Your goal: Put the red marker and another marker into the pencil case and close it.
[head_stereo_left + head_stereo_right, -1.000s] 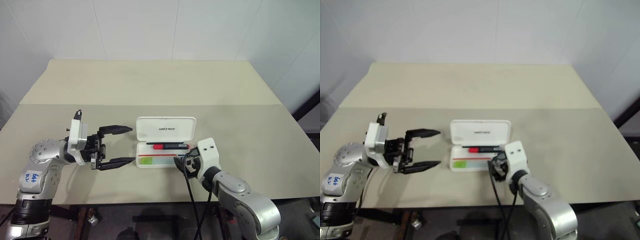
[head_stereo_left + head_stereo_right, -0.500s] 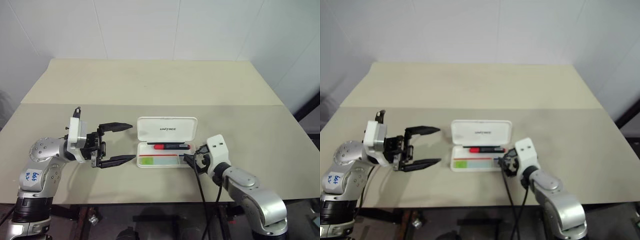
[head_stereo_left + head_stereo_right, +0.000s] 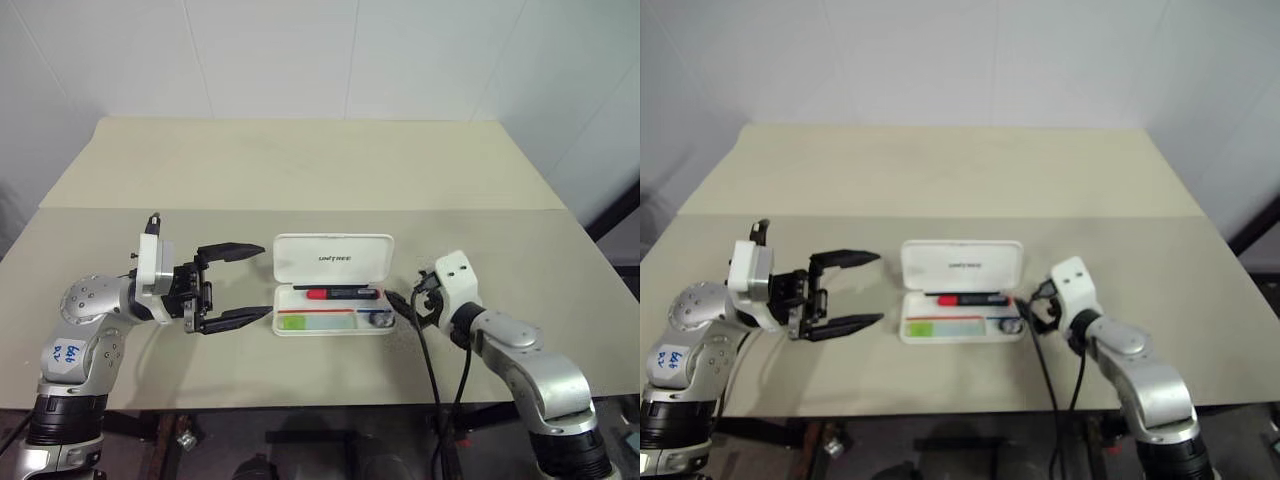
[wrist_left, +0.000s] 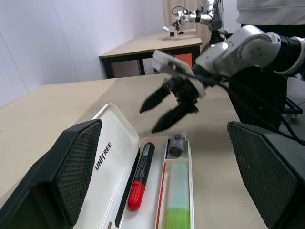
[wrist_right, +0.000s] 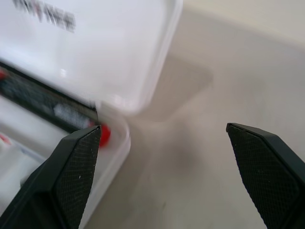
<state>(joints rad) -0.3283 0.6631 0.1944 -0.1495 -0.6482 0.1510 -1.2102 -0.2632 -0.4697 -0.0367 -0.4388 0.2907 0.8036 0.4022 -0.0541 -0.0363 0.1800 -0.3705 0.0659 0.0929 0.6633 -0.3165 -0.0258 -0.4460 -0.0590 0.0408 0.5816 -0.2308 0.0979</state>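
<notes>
White wall panels stood behind a beige surface (image 3: 300, 170) made of two sections joined along a seam. Near the front edge of that surface lay the pencil case (image 3: 333, 285), open, with its lid (image 3: 333, 259) raised at the far side and the dark lettering facing the camera.

Contents of the tray, as seen from the head and left wrist views:
- the red marker (image 4: 141, 174) lay lengthwise in the compartment next to the lid, its red cap toward the robot's left;
- a flat rectangular block, lime-green and pale, lay in the near compartment, parallel to the first and apart from it, the green end toward the robot's left;
- a small dark item (image 4: 177, 143) sat at the right end of the tray — its kind could not be told.

The left gripper (image 3: 238, 284) was held just left of the case, pointing toward it, with its fingers (image 3: 232, 251) spread wide and nothing between them. It was not touching the case.

The right gripper (image 4: 160, 111) was positioned just off the right end of the case, above the surface, with its fingers (image 4: 151, 101) apart and empty. The right wrist view showed the corner of the lid and the red end of the marker between those fingers — the case itself was not in contact with them.

A second table (image 4: 152, 45) with further equipment stood in the background of the left wrist view.
</notes>
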